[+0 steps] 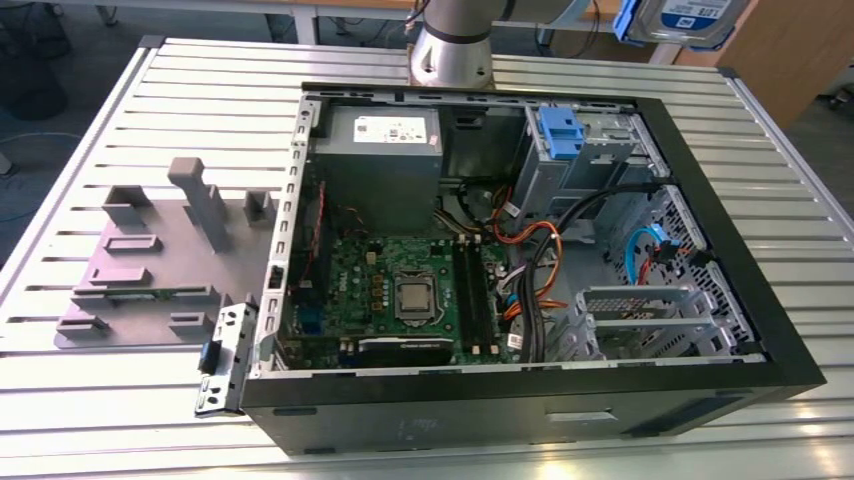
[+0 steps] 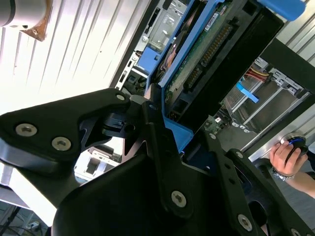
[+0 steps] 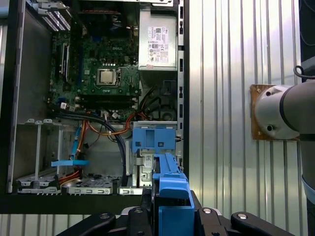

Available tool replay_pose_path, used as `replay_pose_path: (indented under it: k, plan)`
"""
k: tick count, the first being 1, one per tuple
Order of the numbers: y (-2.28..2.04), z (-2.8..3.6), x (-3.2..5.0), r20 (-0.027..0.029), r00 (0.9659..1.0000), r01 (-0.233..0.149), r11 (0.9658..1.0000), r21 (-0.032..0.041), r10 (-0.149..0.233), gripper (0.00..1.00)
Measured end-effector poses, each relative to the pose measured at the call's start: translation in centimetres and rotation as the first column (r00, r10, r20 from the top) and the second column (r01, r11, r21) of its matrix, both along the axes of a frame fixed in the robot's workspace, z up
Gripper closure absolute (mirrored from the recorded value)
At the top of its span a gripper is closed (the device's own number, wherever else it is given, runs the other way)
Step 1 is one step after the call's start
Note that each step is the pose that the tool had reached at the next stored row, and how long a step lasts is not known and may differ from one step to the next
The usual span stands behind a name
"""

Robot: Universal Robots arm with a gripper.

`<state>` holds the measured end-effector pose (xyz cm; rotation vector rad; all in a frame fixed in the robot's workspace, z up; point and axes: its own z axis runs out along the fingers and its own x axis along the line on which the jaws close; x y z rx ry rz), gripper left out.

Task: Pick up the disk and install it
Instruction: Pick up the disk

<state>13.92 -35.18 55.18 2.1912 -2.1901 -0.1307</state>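
Overhead, the disk (image 1: 687, 20) hung at the top edge of the exterior view, toward the exterior view's right. Its white-and-blue label faced the camera and its blue carrier bracket framed it. It was clear of the open computer case (image 1: 507, 410), which lay on its side on the slatted metal table (image 1: 134, 400).

In the first wrist view the gripper (image 3: 172, 201) was clamped on the disk's blue bracket, one black finger against each side, and the disk appeared edge-on. Beyond its end lay the blue latch piece (image 1: 561, 130) fixed to the grey drive bay (image 1: 594, 165); the height between them could not be judged.

Inside the case sat the grey power supply (image 1: 380, 140) and the green motherboard (image 1: 400, 285), with orange and black cables (image 1: 534, 250) between board and bay. The arm's base (image 1: 451, 50) stood on the table behind the case. A grey fixture block (image 1: 147, 270) lay on the table to the exterior view's left of the case. A person's hand (image 2: 288, 155) showed at the edge of the second wrist view.
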Motion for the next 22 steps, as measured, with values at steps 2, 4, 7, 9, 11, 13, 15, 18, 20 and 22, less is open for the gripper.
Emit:
replay_pose_path:
  k: [2,4,7,9,11,13,15,18,20,22]
  plan:
    - [0.00,0.00,0.17,-0.0002,1.0000,0.000,1.0000,0.0000,0.000,0.63]
    - [0.00,0.00,0.34,-0.0004,1.0000,0.000,1.0000,0.0000,0.000,0.63]
    - [0.00,0.00,0.60,-0.0005,1.0000,0.000,1.0000,0.0000,0.000,0.63]
    - [0.00,0.00,0.77,-0.0007,1.0000,0.000,1.0000,0.0000,0.000,0.63]
    - [0.00,0.00,0.94,-0.0008,1.0000,0.000,1.0000,0.0000,0.000,0.63]
    - [0.00,0.00,1.12,-0.0010,1.0000,0.000,1.0000,0.0000,0.000,0.63]
    - [0.00,0.00,1.29,-0.0011,1.0000,0.000,1.0000,0.0000,0.000,0.63]
    - [0.00,0.00,1.54,-0.0013,1.0000,0.000,1.0000,-0.0001,0.000,0.63]
    - [0.00,0.00,1.71,-0.0014,1.0000,0.000,1.0000,-0.0001,0.000,0.63]
    - [0.00,0.00,1.88,-0.0016,1.0000,0.000,1.0000,-0.0001,0.000,0.63]
